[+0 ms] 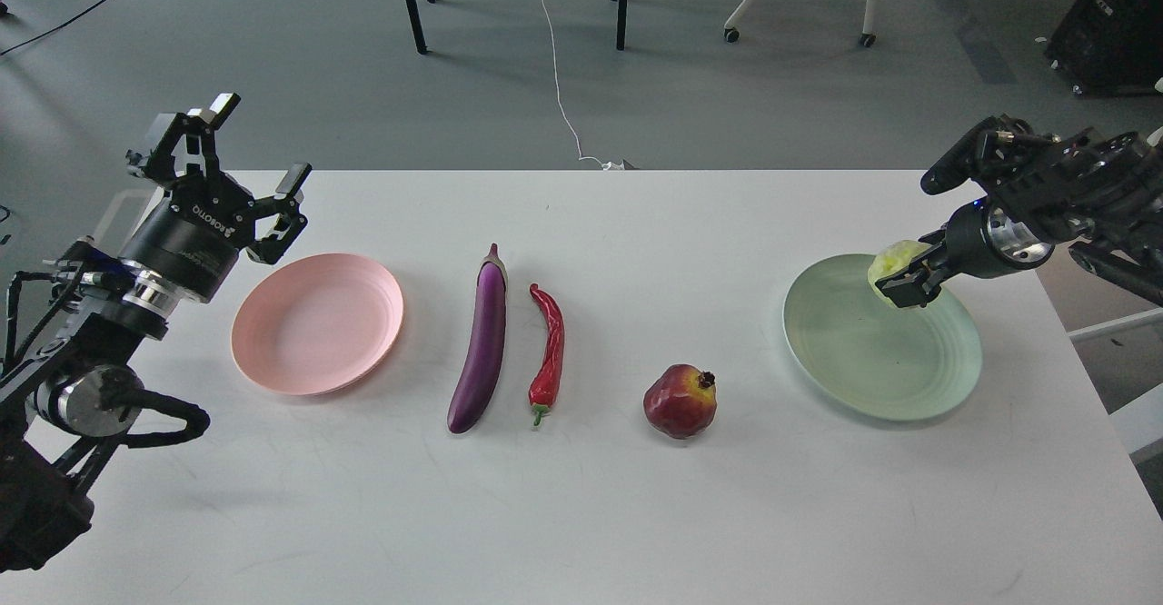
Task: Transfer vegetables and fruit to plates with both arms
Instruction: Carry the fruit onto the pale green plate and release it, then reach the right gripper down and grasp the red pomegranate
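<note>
Starting on the left, your left gripper (pixel 253 162) is hanging above the table's far left corner with its fingers spread wide and nothing between them. Just beside it sits the round salmon-pink ridged plate (pixel 317 323), and it has nothing on it yet. Moving toward the middle of the white table (pixel 581 505) you've got the long slim glossy purple eggplant (pixel 482 342) lying lengthwise, and right next to it, not touching, the curved red chili pepper with the green tip (pixel 548 352). A bit further right and closer to you is the round dark-red pomegranate (pixel 680 401) with its little crown, sitting on the bare table.

Over on the right, the pale mint-green ridged plate (pixel 881 337) has your right gripper (pixel 895 285) over its far rim, closed around the lumpy pale yellow-green fruit (pixel 895 260). Can't tell if the fruit is touching the plate or is just above it.

So I'd say you're barely started: one fruit is about to land, and the eggplant, chili and pomegranate all need moving.
</note>
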Controlling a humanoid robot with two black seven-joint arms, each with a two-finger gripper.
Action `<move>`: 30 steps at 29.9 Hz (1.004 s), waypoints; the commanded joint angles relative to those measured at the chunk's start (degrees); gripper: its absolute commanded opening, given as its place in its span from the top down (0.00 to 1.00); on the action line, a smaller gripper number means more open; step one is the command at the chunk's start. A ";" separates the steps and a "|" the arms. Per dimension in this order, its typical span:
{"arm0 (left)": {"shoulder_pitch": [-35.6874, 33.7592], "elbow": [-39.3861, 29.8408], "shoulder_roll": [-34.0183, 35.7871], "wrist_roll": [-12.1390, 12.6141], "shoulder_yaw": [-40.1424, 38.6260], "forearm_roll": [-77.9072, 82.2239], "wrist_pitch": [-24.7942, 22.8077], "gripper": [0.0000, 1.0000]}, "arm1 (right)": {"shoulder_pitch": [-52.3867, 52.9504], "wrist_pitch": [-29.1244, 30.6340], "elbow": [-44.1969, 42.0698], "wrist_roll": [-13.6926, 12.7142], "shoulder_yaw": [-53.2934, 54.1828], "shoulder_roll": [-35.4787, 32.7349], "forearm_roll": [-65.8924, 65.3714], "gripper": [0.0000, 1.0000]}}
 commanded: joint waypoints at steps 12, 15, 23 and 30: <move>0.06 -0.12 0.20 0.01 -0.24 -0.09 0.00 0.02 | -0.39 0.03 -0.32 0.00 0.03 1.44 0.80 0.02; 0.06 -0.12 0.20 0.01 -0.32 -0.09 0.00 0.02 | 1.01 0.03 1.52 0.00 1.17 1.35 1.58 0.02; 0.06 -0.38 0.29 0.01 -0.32 -0.09 0.00 0.02 | 13.40 2.66 23.30 0.00 3.11 -0.76 6.86 0.02; 0.24 -0.38 0.99 0.01 -0.41 -0.09 0.00 0.02 | 13.06 4.69 31.58 0.00 3.20 0.03 6.69 0.02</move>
